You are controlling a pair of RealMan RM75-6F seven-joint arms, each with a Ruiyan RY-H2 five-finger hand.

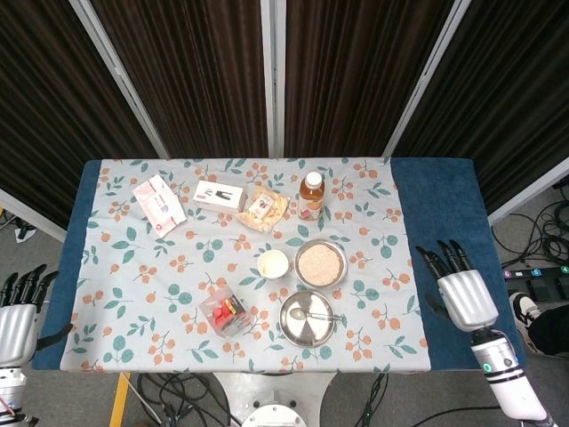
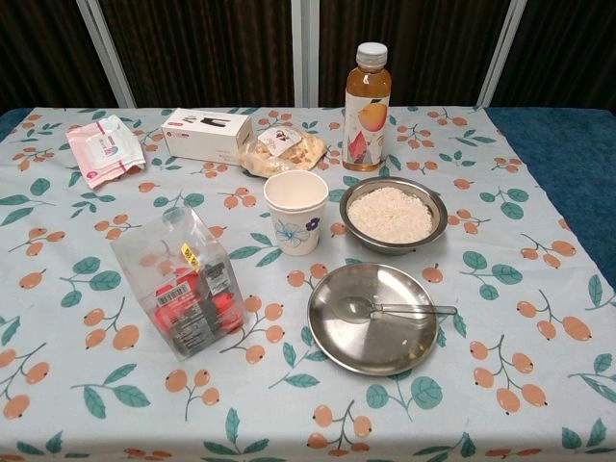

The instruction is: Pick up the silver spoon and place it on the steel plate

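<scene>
The silver spoon [image 2: 390,310] lies flat across the steel plate [image 2: 371,345], its bowl to the left and its handle poking past the right rim. In the head view the spoon [image 1: 313,315] and the plate [image 1: 307,331] sit near the table's front edge. My right hand [image 1: 462,291] hovers over the blue cloth at the table's right side, fingers spread, holding nothing, well clear of the plate. My left hand [image 1: 18,305] hangs beyond the table's left edge, fingers apart and empty. Neither hand shows in the chest view.
A bowl of rice [image 2: 393,214] stands just behind the plate, a paper cup [image 2: 295,211] to its left. A clear packet of red items [image 2: 183,282] stands front left. A drink bottle [image 2: 368,93], snack bag [image 2: 279,148], white box [image 2: 206,134] and wipes pack [image 2: 104,147] line the back.
</scene>
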